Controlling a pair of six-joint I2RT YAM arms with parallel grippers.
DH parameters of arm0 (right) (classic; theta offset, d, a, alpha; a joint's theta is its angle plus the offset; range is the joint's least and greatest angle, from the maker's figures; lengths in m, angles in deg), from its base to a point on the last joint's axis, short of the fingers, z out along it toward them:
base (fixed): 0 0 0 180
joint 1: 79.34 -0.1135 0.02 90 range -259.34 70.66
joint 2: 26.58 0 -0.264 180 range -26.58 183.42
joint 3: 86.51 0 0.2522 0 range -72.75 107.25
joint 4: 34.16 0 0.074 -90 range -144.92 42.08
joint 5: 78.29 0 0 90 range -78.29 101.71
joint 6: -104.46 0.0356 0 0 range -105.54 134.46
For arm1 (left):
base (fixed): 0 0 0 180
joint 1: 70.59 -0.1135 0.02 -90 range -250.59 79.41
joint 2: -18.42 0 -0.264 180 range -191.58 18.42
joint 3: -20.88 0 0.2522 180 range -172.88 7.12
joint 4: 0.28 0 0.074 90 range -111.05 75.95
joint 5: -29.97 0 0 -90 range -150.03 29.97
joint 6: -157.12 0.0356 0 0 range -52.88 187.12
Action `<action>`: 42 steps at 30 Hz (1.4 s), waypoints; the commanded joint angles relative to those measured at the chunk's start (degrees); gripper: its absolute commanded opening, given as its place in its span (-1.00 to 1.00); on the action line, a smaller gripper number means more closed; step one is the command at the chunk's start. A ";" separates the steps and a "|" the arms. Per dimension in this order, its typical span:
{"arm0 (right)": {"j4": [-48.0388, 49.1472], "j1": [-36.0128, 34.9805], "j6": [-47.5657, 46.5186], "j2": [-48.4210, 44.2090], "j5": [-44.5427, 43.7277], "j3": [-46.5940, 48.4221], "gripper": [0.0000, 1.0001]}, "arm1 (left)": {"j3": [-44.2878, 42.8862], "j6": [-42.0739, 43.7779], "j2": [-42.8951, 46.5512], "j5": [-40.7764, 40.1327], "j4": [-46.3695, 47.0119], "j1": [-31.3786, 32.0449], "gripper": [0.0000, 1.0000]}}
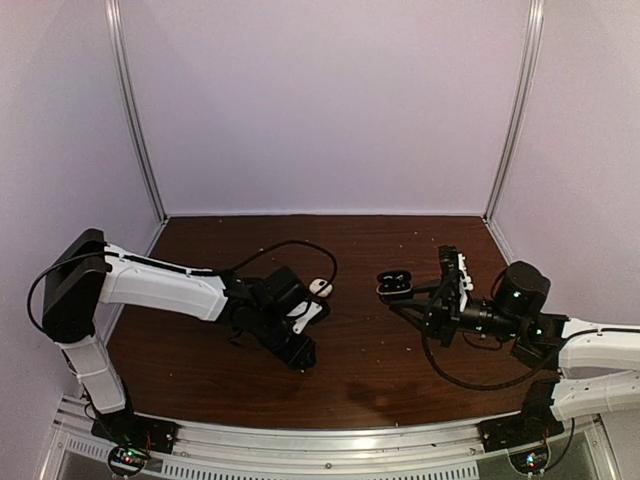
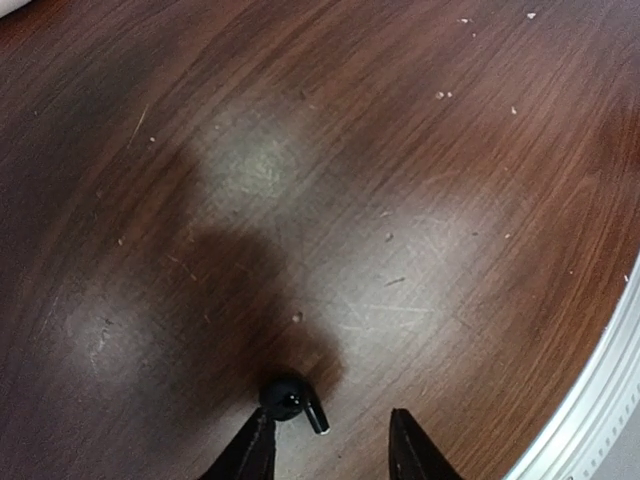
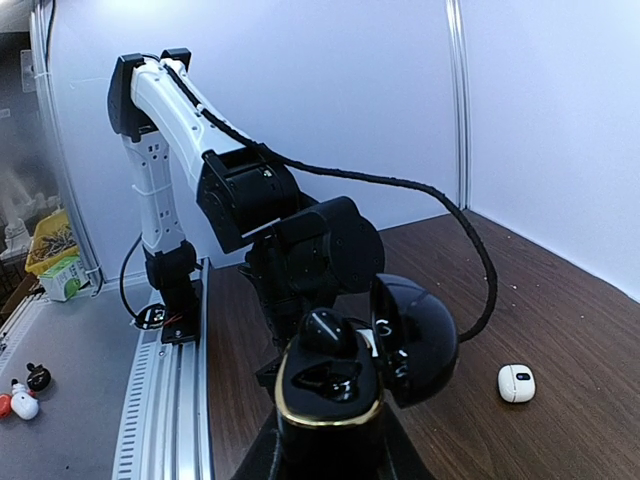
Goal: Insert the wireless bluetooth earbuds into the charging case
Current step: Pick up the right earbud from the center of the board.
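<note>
A black earbud (image 2: 290,398) lies on the dark wooden table, its stem pointing toward the bottom of the left wrist view, slightly right. My left gripper (image 2: 330,430) hangs just over it, open; the left fingertip (image 2: 252,440) touches the bud, and a gap separates the stem from the right fingertip (image 2: 412,445). In the top view this gripper (image 1: 300,355) points down near the table's front. My right gripper (image 3: 328,455) is shut on a black charging case (image 3: 330,400) with a gold rim, held above the table (image 1: 393,283). Its lid (image 3: 415,340) stands open. One black earbud (image 3: 325,332) sits in the far socket; the near socket is empty.
A small white closed case (image 1: 320,287) lies on the table between the arms, also seen in the right wrist view (image 3: 516,383). A metal rail (image 1: 330,440) runs along the near table edge. White walls close the back and sides.
</note>
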 commanded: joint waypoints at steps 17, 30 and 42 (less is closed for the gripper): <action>2.12 2.33 -0.12 -0.11 0.98 -1.41 -1.00 | -6.47 0.12 -6.50 -2.06 -4.77 0.29 -0.24; 2.21 2.71 -0.46 0.96 1.47 -1.23 -1.00 | -7.96 3.35 -8.29 -0.75 -5.19 2.54 -0.40; 1.77 2.87 -0.56 0.96 1.50 -1.05 -1.00 | -9.37 5.24 -9.81 -4.34 -8.10 3.56 -0.51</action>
